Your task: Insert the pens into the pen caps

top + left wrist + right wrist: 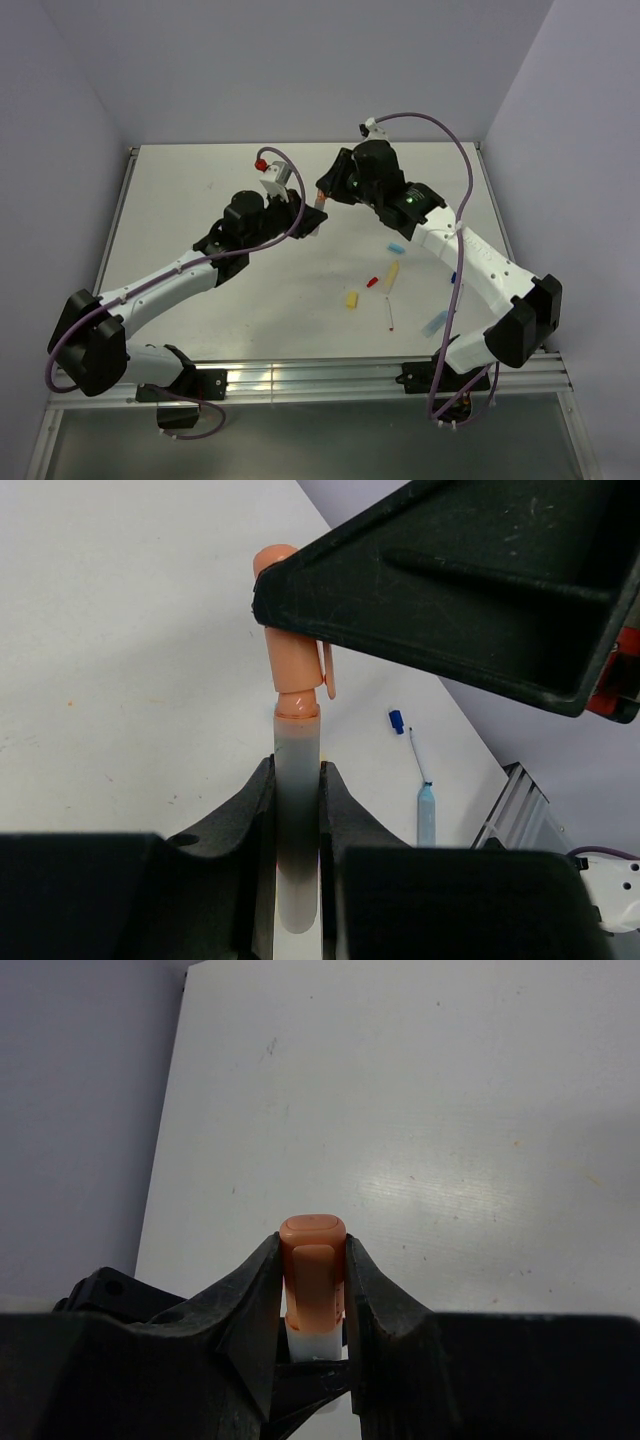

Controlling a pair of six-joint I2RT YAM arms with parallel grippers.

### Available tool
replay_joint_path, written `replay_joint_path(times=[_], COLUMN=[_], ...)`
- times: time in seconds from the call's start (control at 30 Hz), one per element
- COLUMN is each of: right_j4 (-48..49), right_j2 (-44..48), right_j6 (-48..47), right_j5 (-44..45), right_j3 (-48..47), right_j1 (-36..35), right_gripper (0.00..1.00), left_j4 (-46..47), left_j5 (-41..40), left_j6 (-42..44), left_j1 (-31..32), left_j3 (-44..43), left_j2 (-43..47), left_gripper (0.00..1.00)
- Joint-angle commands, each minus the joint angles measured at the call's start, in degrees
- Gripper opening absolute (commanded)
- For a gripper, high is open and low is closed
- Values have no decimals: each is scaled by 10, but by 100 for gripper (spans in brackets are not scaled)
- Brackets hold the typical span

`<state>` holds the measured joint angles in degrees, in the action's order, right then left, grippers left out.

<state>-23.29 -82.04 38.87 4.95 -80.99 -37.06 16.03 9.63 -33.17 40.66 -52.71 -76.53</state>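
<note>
My left gripper (308, 222) (297, 770) is shut on a white pen (297, 820), held above the middle of the table. An orange cap (320, 202) (294, 630) (314, 1255) sits on the pen's tip. My right gripper (323, 197) (313, 1250) is shut on that cap, with the white pen (316, 1342) showing just below it. On the table to the right lie a yellow pen (392, 275), a yellow cap (351, 299), a red cap (372, 283), a thin red pen (389, 315), a light blue cap (394, 244), a light blue pen (434, 323) (426, 815) and a dark blue cap (396, 720) by a thin pen (418, 755).
The white table (200, 190) is walled by pale panels at the back and sides. A metal rail (320, 375) runs along the near edge between the arm bases. The right arm's cable (460, 290) hangs over the loose pens.
</note>
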Motion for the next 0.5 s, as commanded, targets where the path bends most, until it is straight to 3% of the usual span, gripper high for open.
replay_joint_path(times=[0.0, 0.47], right_j4=[10, 36], right_j2=[3, 29], right_j6=[-9, 22], right_j5=[16, 51], right_j3=[7, 36], right_j1=[-8, -63], right_gripper=[0, 0], left_j4=[39, 63], left_j5=[-5, -17], left_j6=[-1, -6], left_j1=[-7, -18], left_j3=[-5, 16], left_j2=[26, 62], left_gripper=[0, 0])
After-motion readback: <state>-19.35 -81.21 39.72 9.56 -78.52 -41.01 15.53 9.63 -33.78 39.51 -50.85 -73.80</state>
